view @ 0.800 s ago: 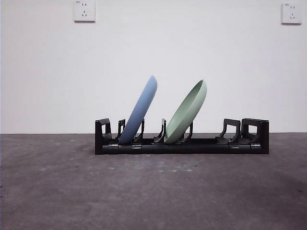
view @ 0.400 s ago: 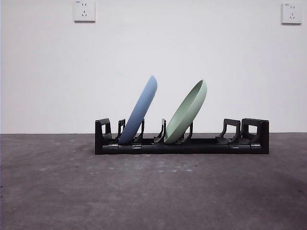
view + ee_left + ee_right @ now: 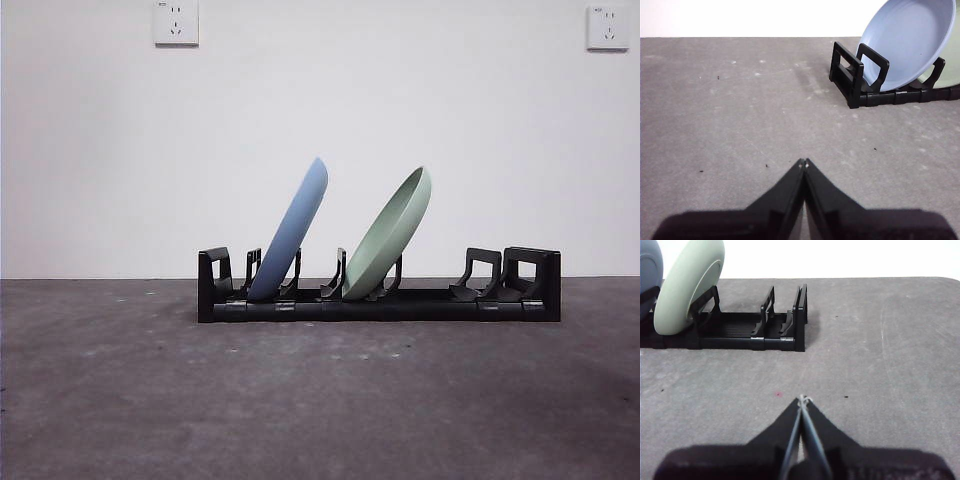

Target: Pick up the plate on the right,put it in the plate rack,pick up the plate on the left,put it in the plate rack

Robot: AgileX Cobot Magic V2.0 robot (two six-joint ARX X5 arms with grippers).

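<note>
The black plate rack (image 3: 378,300) stands across the middle of the table. A blue plate (image 3: 292,228) leans in its left slots and a pale green plate (image 3: 390,232) leans in the slots beside it, both tilted to the right. From the left wrist the blue plate (image 3: 907,45) and the rack's end (image 3: 855,75) show far off; my left gripper (image 3: 803,164) is shut and holds nothing, low over bare table. My right gripper (image 3: 802,400) is shut and holds nothing too, well back from the rack (image 3: 755,325) and the green plate (image 3: 687,287). Neither arm shows in the front view.
Grey table top (image 3: 320,400) stretches in front of the rack. A white wall with two sockets (image 3: 176,22) (image 3: 607,27) stands behind. The rack's right slots (image 3: 500,275) hold nothing.
</note>
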